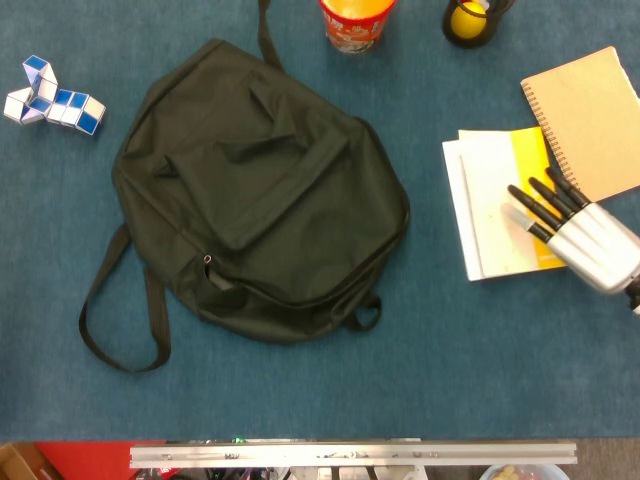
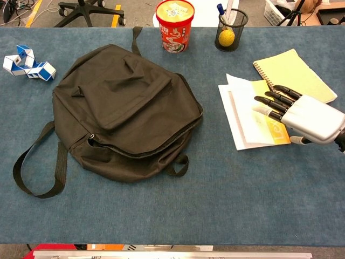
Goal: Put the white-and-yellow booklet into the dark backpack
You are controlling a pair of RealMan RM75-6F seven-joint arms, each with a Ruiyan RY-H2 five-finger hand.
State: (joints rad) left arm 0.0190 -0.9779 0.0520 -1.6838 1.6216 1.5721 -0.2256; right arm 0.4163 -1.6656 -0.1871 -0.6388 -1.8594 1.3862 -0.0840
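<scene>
The white-and-yellow booklet is seen lying flat on the blue felt-covered counter, to the right of the dark fabric backpack and well apart from it. Its long axis runs from the near edge of the counter toward the far edge, only slightly tilted, with the white half turned toward the backpack and the yellow half toward the outer right. Loose white pages are fanned a little at its far left corner.

The right robot hand is laid on the yellow half of the booklet, its dark fingers stretched out side by side, slightly apart, and pointed toward the backpack; the fingertips rest on the cover, and nothing is gripped. The left robot hand is not shown in either view.

Just beyond the booklet's far right corner, a tan spiral-bound notebook is placed at an angle. The backpack is laid flat with its zipper partly open along the near edge and its straps looped out to the near left. At the far edge stand a red-and-orange instant-noodle cup and a black mesh pen holder with a yellow ball in it. A blue-and-white snake puzzle is found at the far left.
</scene>
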